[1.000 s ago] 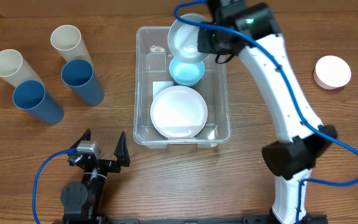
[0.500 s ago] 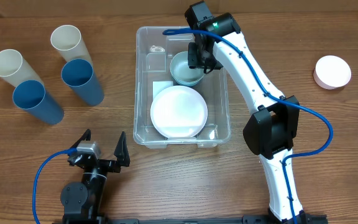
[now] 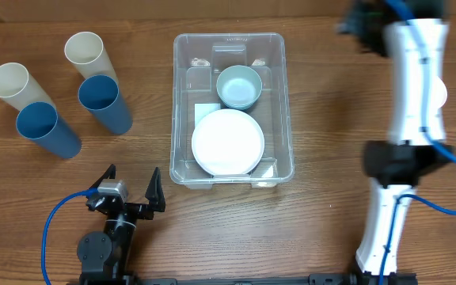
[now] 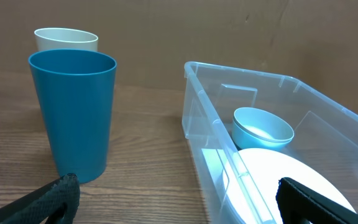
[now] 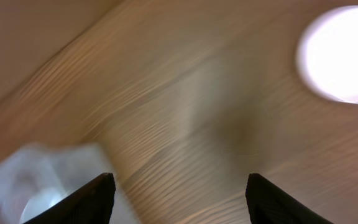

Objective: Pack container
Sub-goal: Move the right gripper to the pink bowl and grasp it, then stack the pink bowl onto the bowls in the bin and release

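**Counter stock at this moment: one bin, part-filled, and one idle pincer**

Item 1. We list the container (image 3: 280, 119), a clear rectangular plastic bin with rounded corners. It stands upright at the middle of the counter (image 3: 331, 158), long side running away from the arms. A white label (image 3: 204, 112) lies on its base, partly covered.

Item 2. Inside the container we count three pieces. A light blue bowl (image 3: 238, 86) with another bowl nested in it sits mouth up in the far half. A white plate (image 3: 228, 142) lies flat in the near half, its far edge just beside the bowl.

Item 3. To the left of the container, well apart from it, stand four tall cups. Two are cream (image 3: 84, 49) (image 3: 9, 79) and two are blue (image 3: 101, 99) (image 3: 42, 127), all upright and open at the top. Each blue cup stands just in front of a cream one.

Item 4. The left pincer (image 3: 133, 176) hovers well above the near edge of the counter, in front of the container's left corner. Its jaws are spread wide and hold nothing.

Item 5. The right pincer (image 5: 182, 199) is up at the far right, clear of the container. Its wrist view is blurred by motion. There we see the two fingers wide apart with only bare wood between them, and a round pale disc (image 5: 344, 53) lying on the counter beyond.
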Robot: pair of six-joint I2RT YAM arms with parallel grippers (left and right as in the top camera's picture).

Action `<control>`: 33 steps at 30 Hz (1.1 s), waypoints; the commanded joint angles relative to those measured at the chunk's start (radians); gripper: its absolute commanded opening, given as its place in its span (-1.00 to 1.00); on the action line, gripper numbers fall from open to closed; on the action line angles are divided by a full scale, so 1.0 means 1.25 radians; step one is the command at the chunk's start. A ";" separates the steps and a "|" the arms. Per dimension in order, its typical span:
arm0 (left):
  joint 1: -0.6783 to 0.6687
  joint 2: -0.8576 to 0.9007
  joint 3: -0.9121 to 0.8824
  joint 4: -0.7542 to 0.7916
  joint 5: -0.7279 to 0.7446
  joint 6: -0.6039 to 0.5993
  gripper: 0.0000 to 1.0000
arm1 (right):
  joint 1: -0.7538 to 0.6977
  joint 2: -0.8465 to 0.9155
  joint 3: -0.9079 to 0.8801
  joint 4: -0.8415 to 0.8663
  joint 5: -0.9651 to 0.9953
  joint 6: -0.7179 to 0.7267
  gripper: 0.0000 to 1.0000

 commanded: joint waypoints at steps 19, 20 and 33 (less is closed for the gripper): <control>0.004 -0.006 -0.002 -0.002 0.009 -0.011 1.00 | -0.377 -0.011 -0.686 0.404 -0.038 0.026 -0.09; 0.004 -0.006 -0.002 -0.002 0.009 -0.011 1.00 | -0.377 -0.011 -0.686 0.401 -0.037 0.023 -0.32; 0.004 -0.006 -0.002 -0.002 0.009 -0.011 1.00 | -0.137 -0.097 -0.179 0.101 -0.038 -0.055 -0.92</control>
